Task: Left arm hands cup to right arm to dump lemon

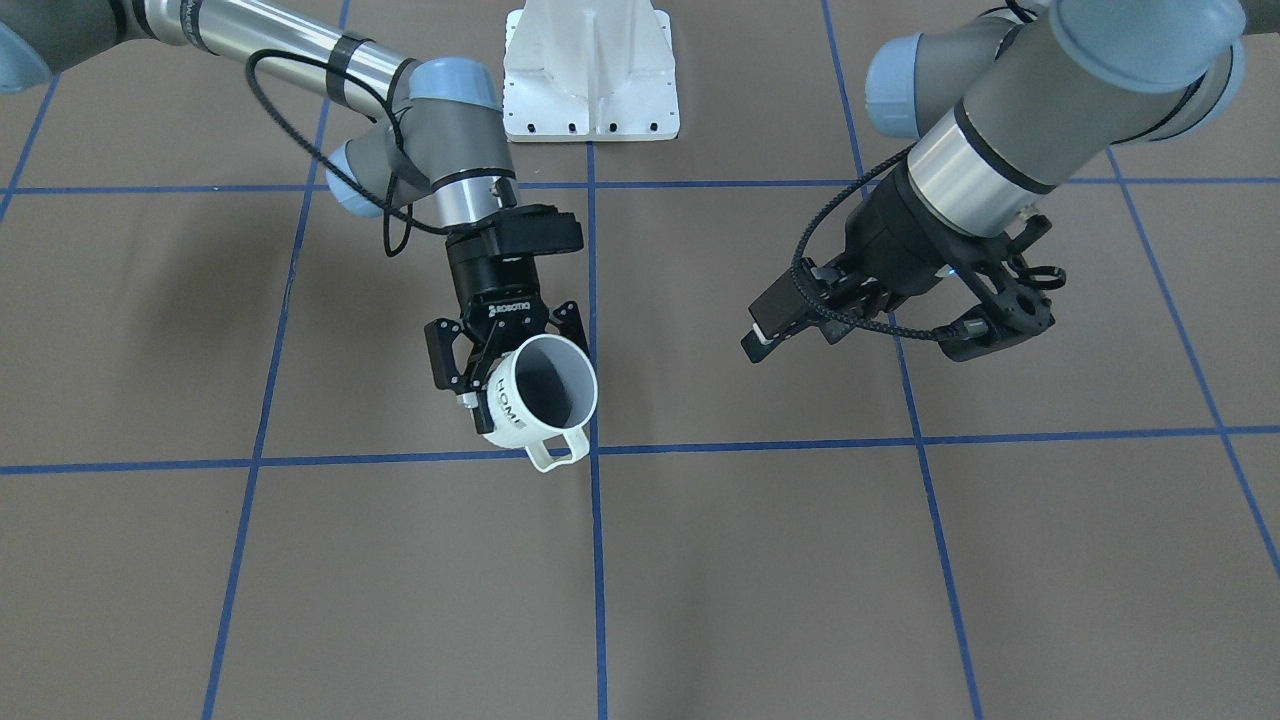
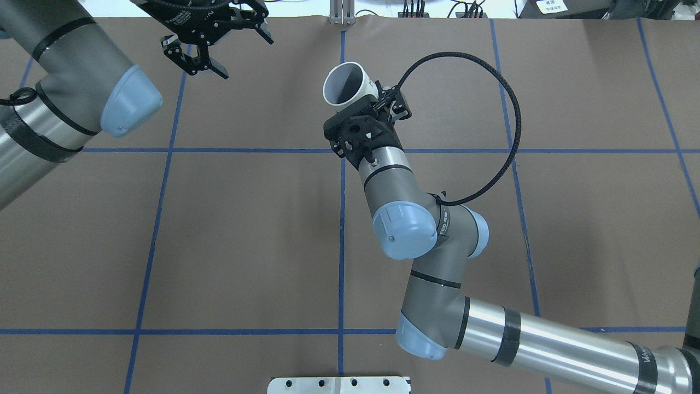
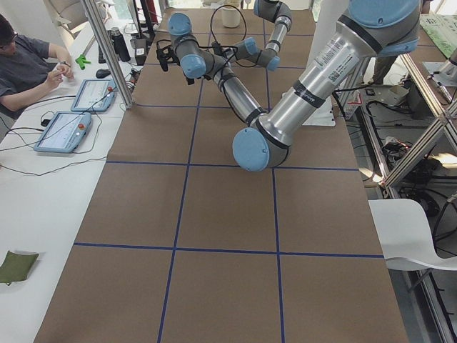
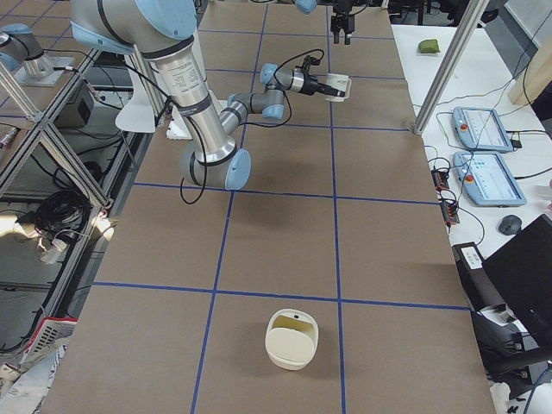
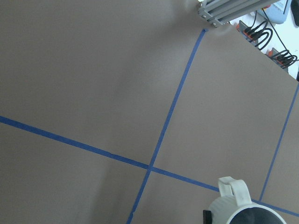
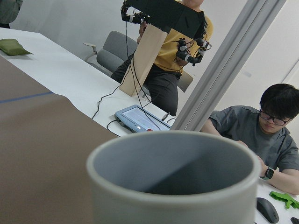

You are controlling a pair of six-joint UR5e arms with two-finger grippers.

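My right gripper is shut on the white cup with "HOME" lettering and holds it tilted above the table, near the centre line, handle hanging down. The cup also shows in the overhead view, where the right gripper grips its side. The cup's grey inside shows in the lower middle of the right wrist view. No lemon shows in it or anywhere else. My left gripper is open and empty, apart from the cup on the left side; it also shows in the front view. The left wrist view catches the cup's handle.
A cream container stands on the table at the end on my right. The white robot base is at the table's edge. Operators, tablets and a green bag are at the side desk beyond metal posts.
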